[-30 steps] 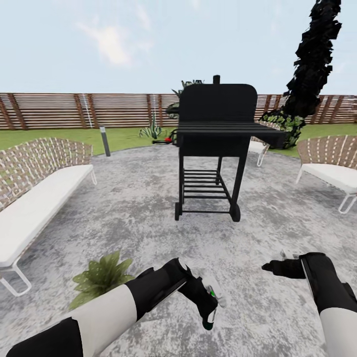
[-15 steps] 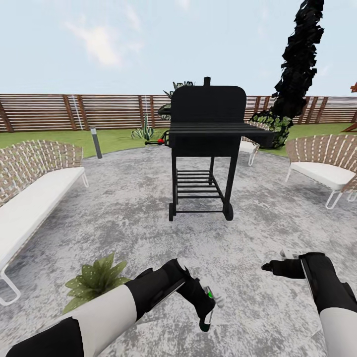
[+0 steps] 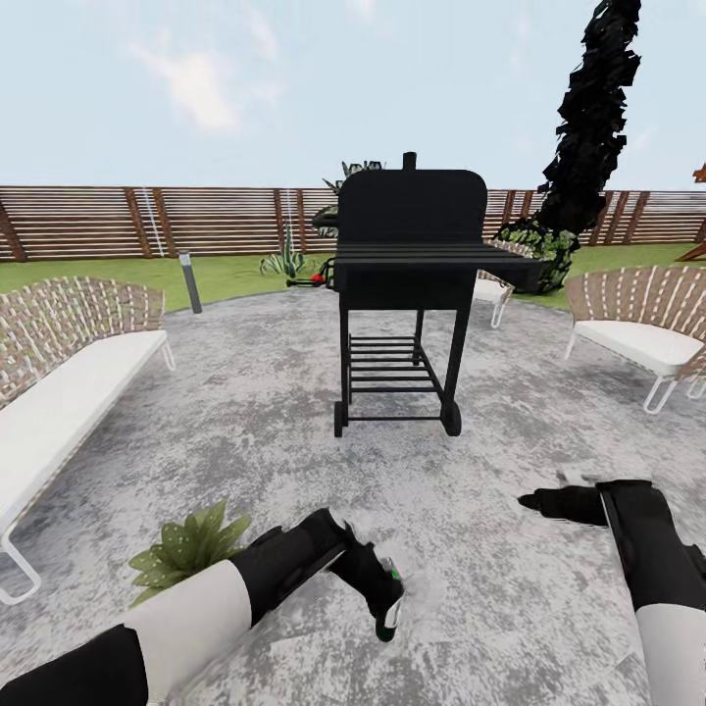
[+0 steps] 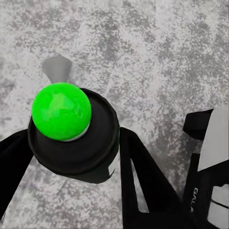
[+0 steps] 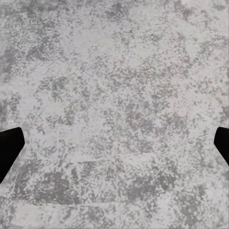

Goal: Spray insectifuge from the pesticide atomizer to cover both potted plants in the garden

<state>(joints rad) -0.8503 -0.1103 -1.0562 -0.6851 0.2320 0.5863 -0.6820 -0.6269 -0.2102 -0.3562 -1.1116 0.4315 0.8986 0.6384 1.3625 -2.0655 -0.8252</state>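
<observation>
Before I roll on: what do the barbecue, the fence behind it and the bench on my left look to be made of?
Barbecue: probably metal, matt black, with thin bar shelf and legs. Fence: wood by the look, brown horizontal slats on slanted posts. Bench: woven wicker-like brown and white back, smooth white seat cushion, thin white frame, likely metal tube. It is a render, so these are only looks.

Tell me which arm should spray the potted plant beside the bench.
Left. The left gripper is clamped on the atomizer, and the potted plant sits right beside that forearm. The right gripper is open and empty over the patio.
</observation>
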